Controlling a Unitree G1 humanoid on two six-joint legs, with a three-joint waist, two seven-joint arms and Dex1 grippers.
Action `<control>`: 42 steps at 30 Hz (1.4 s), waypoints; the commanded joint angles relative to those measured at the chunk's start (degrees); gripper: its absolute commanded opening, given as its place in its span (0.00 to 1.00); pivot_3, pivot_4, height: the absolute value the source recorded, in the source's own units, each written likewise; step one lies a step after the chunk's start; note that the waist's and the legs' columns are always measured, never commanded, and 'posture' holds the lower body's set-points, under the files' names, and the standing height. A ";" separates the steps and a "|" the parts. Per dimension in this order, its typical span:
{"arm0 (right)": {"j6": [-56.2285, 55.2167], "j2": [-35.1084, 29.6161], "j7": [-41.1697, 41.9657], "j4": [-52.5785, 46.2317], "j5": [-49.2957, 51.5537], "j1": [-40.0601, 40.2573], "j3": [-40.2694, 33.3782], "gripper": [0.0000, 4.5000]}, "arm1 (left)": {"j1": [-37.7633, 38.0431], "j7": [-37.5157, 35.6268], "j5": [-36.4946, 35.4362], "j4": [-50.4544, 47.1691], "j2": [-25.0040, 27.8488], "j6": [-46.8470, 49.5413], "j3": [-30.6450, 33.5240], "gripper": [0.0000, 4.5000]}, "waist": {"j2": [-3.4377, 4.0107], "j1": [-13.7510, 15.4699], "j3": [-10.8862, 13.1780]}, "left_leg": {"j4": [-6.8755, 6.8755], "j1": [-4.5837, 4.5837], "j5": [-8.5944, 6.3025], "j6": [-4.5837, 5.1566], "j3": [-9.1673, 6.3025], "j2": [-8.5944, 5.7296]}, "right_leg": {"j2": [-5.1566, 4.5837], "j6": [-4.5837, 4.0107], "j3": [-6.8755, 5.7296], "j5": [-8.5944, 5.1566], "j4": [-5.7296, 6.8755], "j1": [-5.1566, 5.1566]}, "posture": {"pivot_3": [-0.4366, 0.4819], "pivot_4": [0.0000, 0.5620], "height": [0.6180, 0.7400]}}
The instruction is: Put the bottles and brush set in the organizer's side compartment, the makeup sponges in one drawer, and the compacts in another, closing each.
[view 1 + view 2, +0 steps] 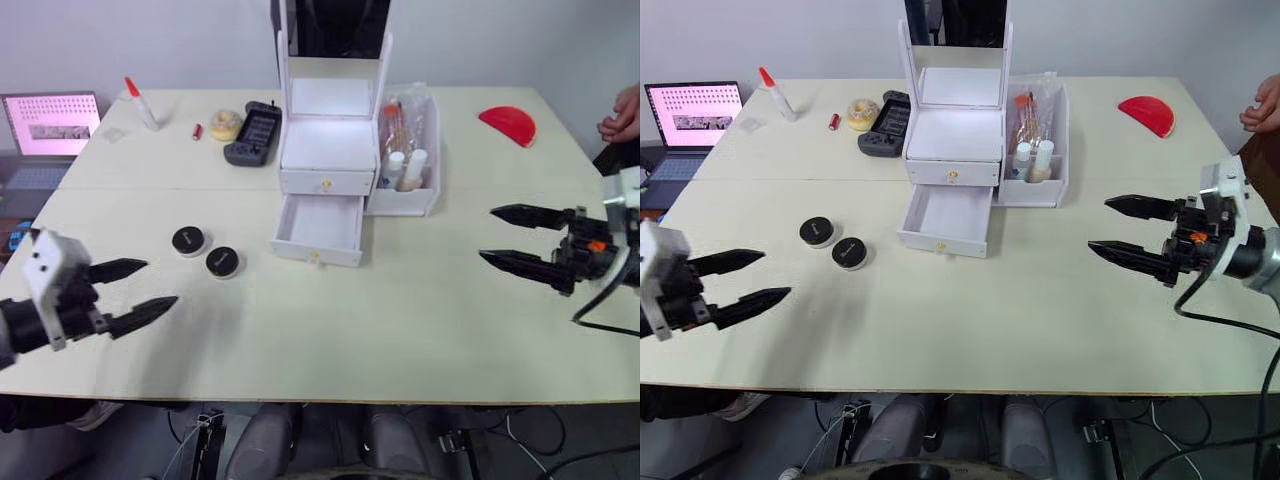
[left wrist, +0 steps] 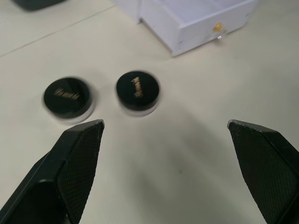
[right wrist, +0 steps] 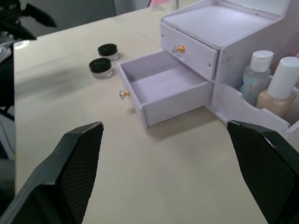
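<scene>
Here, my left gripper [image 1: 135, 290] hovers low over the worktop [image 1: 400, 330] with its jaws apart, near the two black compacts [image 1: 205, 251] lying side by side left of the white organizer [image 1: 330, 170]. My right gripper [image 1: 520, 240] hangs at the far side, jaws likewise spread and holding nothing. The organizer's lower drawer [image 1: 320, 228] stands pulled out, the upper drawer [image 1: 326, 182] shut, while the bottles [image 1: 405, 170] and brush set [image 1: 395, 120] sit in the side compartment [image 1: 425, 195].
</scene>
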 commanded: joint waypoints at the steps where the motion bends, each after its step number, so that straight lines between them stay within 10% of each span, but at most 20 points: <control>1: -1.95 -2.23 2.51 -0.22 -0.57 0.39 -2.32 1.00 | 0.79 -2.63 -0.08 2.42 2.31 -0.29 3.49 0.99 | 0.04 0.00 0.02 | -0.02 0.00 -0.01 -0.01 0.00 0.01 | -0.01 -0.01 0.00 0.00 -0.01 -0.01 | 0.48 0.27 0.98; 19: -3.82 -2.64 1.81 -3.79 -2.24 5.04 -4.43 1.00 | -0.71 -2.49 2.21 7.32 1.66 -3.38 0.26 0.99 | 0.08 0.08 0.05 | -0.11 -0.06 -0.10 -0.17 0.00 0.02 | -0.08 -0.02 0.12 0.00 -0.06 -0.10 | 0.48 0.27 0.98; 34: 0.22 1.73 -8.43 -14.78 0.88 2.19 0.17 1.00 | -23.34 14.06 18.03 19.03 -16.04 -15.92 -29.69 0.99 | 0.17 0.22 0.02 | -0.06 -0.05 0.02 -0.07 -0.01 -0.01 | -0.01 -0.04 0.05 0.09 -0.02 -0.09 | 0.48 0.27 0.98; 42: 2.75 1.36 -11.55 -18.39 2.71 3.13 -1.53 1.00 | -28.79 13.72 21.99 27.51 -18.35 -20.32 -34.92 0.99 | 0.14 0.26 0.03 | -0.05 -0.08 0.02 -0.01 -0.01 -0.03 | 0.00 0.04 0.06 0.14 -0.02 -0.15 | 0.48 0.27 0.98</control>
